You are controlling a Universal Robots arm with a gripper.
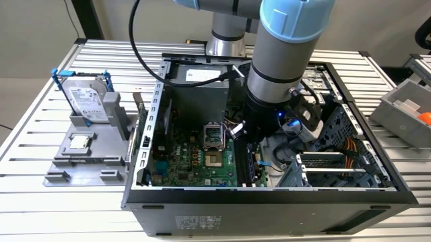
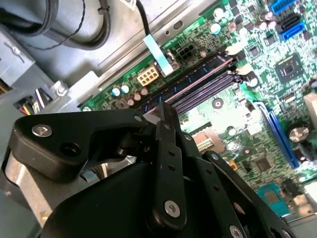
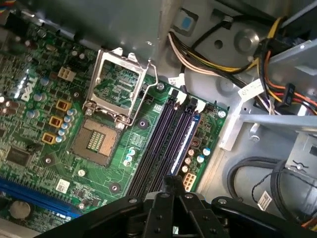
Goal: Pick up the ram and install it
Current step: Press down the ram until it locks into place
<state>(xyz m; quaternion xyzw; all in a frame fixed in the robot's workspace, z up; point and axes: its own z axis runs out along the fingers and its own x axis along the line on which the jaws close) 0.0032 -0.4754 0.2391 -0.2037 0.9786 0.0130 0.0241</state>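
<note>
Black pincer (image 3: 171, 186) | fingers together, grip unclear | just above memory slots (image 3: 163, 144) | motherboard (image 3: 44, 134)

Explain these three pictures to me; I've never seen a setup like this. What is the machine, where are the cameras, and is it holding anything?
The grey and blue column is a robot arm reaching into an open computer case on a slatted metal table. The exterior view looks on from outside. Both wrist views ride on the arm, looking past its black gripper at the green motherboard. The gripper hangs right over the long dark memory slots, next to the open processor socket. Whether it holds the ram I cannot tell. On the exterior view's left, a hard drive stands in a grey holder.
</note>
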